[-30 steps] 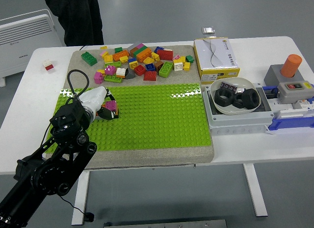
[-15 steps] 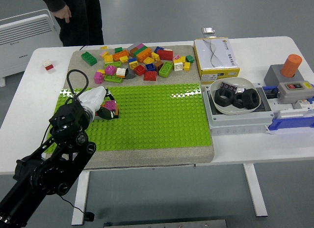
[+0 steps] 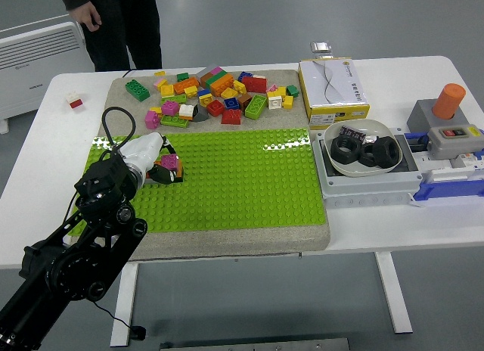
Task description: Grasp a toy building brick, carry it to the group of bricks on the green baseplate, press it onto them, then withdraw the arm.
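White table: bore everything listed below and stretched away on all sides of the robot hand.

Grey mat: lay under the working area, presumably to keep the plate and loose pieces from sliding.

Green baseplate: lay flat on the mat, its left part directly beneath the hand and the rest running off to the hand's right, studs up so bricks could be pressed on.

Left arm: black, entered from the lower left corner and reached up over the plate's left edge.

Person: stood at the far side of the table, well beyond the hand, one hand hanging down and touching nothing on the table.

Yellow box and grey tray holding a white bowl of black nuts: well off to the hand's right, out of the working area.

Loose brick pile: on the mat beyond the hand and slightly right, kept within reach as stock.

Left hand: pale, lay low over the plate against the small brick group; I could not tell whether its fingers were closed or apart.

Brick group: pink over orange and dark pieces, on the plate touching the hand's right side. I judged the carried brick was there, being pressed on.

Small red and white brick: alone on the table, beyond and left of the hand.
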You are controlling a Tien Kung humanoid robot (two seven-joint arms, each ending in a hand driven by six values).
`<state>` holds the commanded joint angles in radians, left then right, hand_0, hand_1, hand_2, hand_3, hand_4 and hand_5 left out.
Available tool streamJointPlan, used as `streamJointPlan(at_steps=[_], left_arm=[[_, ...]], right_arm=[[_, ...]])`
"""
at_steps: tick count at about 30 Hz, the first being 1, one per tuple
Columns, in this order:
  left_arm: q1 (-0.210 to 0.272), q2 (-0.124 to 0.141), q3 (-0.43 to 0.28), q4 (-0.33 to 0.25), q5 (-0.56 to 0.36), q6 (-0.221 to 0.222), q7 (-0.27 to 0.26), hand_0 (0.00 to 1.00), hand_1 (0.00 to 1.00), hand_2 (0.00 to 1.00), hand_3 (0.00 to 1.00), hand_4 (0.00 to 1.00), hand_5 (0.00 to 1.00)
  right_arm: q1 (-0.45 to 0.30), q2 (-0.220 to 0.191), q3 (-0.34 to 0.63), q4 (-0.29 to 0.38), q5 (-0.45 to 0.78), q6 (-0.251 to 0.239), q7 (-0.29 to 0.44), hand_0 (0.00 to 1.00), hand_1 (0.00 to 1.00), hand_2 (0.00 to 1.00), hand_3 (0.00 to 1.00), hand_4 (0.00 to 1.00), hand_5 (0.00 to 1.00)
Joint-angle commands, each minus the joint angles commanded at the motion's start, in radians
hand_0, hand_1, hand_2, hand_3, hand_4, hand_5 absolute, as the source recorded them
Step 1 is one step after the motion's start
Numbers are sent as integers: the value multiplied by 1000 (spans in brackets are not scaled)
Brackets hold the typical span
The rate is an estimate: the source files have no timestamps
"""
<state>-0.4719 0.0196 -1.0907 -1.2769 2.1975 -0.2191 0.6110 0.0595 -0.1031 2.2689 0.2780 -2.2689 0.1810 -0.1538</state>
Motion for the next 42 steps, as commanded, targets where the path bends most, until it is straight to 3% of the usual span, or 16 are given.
streamJointPlan(at_steps=[10, 11, 17, 40, 41, 42], left_arm=[[0, 2, 2, -2, -1, -3, -11, 900, 924, 847, 670, 504, 91], [0, 3, 2, -3, 0, -4, -12, 900, 925, 856, 717, 523, 76], [-3, 6, 3, 1, 1, -6, -19, 902, 927, 859, 745, 541, 75], [-1, 11, 7, -12, -1, -30, -15, 904, 938, 877, 756, 547, 40], [-1, 11, 6, -12, -1, -30, -15, 905, 939, 883, 818, 592, 41], [-1, 11, 6, -12, -1, -30, -15, 905, 939, 883, 818, 592, 41]], right_arm=[[0, -1, 0, 0, 0, 0, 0, 673, 630, 674, 689, 697, 949], [0, -1, 0, 0, 0, 0, 0, 672, 630, 674, 690, 697, 946], [2, 0, 0, 1, 0, 0, 0, 672, 630, 674, 689, 697, 948], [1, 2, 0, 3, 0, 1, -2, 671, 630, 674, 688, 696, 944], [1, 2, 0, 3, 0, 2, -2, 671, 630, 674, 688, 695, 942], [1, 2, 0, 3, 0, 2, -2, 671, 630, 674, 688, 695, 942]])
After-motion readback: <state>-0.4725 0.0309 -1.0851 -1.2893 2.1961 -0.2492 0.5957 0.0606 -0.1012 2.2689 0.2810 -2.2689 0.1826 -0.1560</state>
